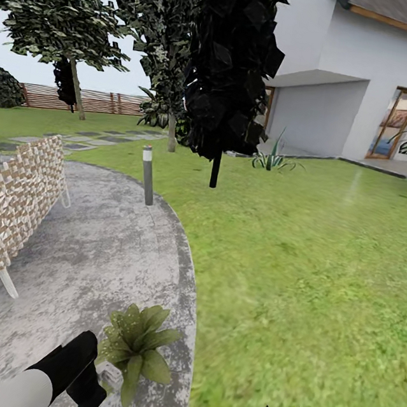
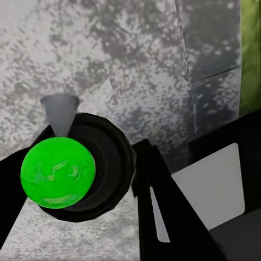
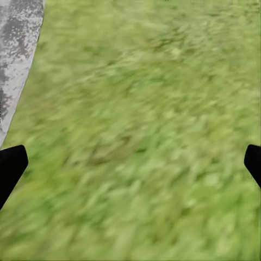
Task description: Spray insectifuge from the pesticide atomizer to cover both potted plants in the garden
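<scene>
Right beside the potted plant [image 1: 137, 344] on the stone patio [image 1: 94, 253], my left gripper [image 2: 103, 185] is pinching the sprayer [image 2: 58, 172], green ball and grey nozzle between its fingers. Over the lawn [image 1: 297, 273] past the patio's edge, my right gripper [image 3: 130, 163] hangs spread wide. Farther back stand a lamp post [image 1: 147, 175] and a dark tree [image 1: 231, 66].

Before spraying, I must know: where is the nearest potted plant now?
In the head view, the potted plant stands low, left of centre, on the stone patio near its lawn edge, beside the left gripper.
</scene>
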